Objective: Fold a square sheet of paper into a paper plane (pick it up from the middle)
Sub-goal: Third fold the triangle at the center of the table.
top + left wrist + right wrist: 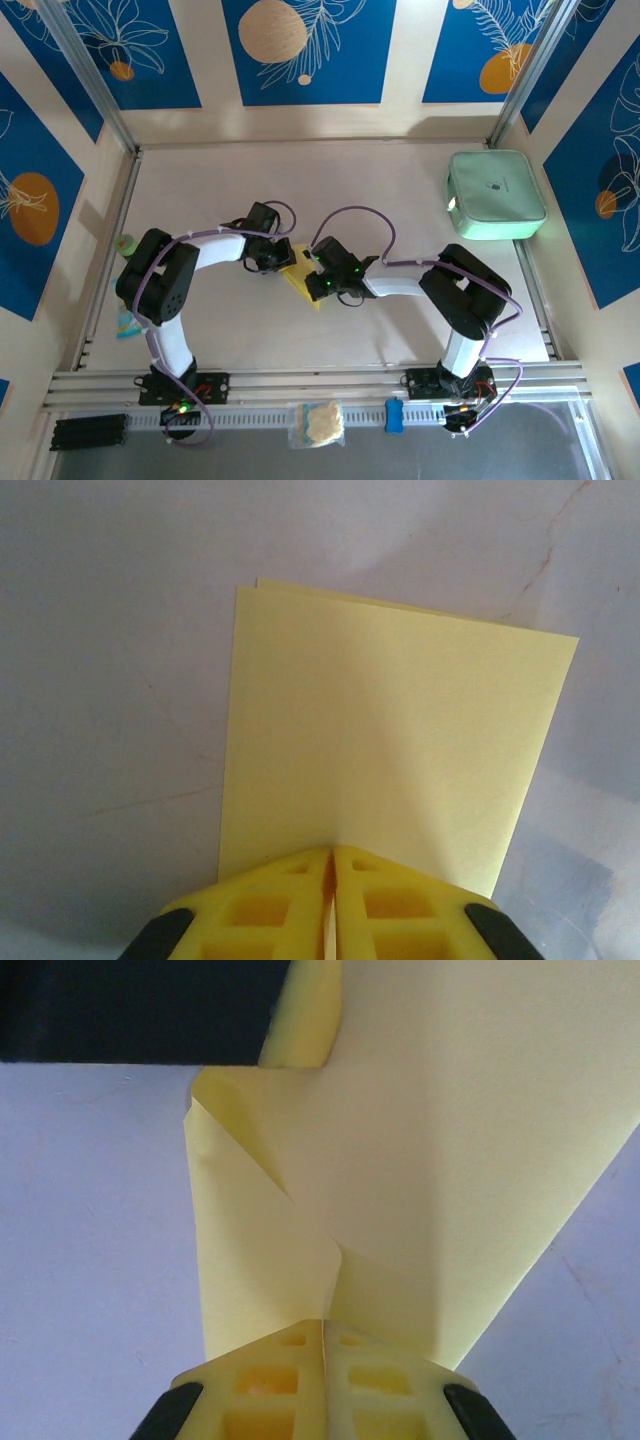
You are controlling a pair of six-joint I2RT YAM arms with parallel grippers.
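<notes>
With the sheet of paper [303, 277] between both arms, we stand at an early stage of the fold. The sheet is at the middle of the table [400, 170], between the two grippers and well apart from the green case [497, 195] in the far right corner.

The left gripper [330, 858] has its jaws part open around one edge of the sheet. In its wrist view two layers lie one on the other, their far edges slightly offset, so we judge the first fold in half as done.

The right gripper [323, 1325] has its jaws closed on the opposite side. In its wrist view one corner flap runs diagonally across the sheet, loosely bent and not pressed flat. We judge this to be the first nose fold, now in hand.

Left to do:
- crease this corner
- fold the matching corner
- form the wings

No pointed nose, centre ridge or wings show yet. Whether the sheet touches the table we cannot tell.
</notes>
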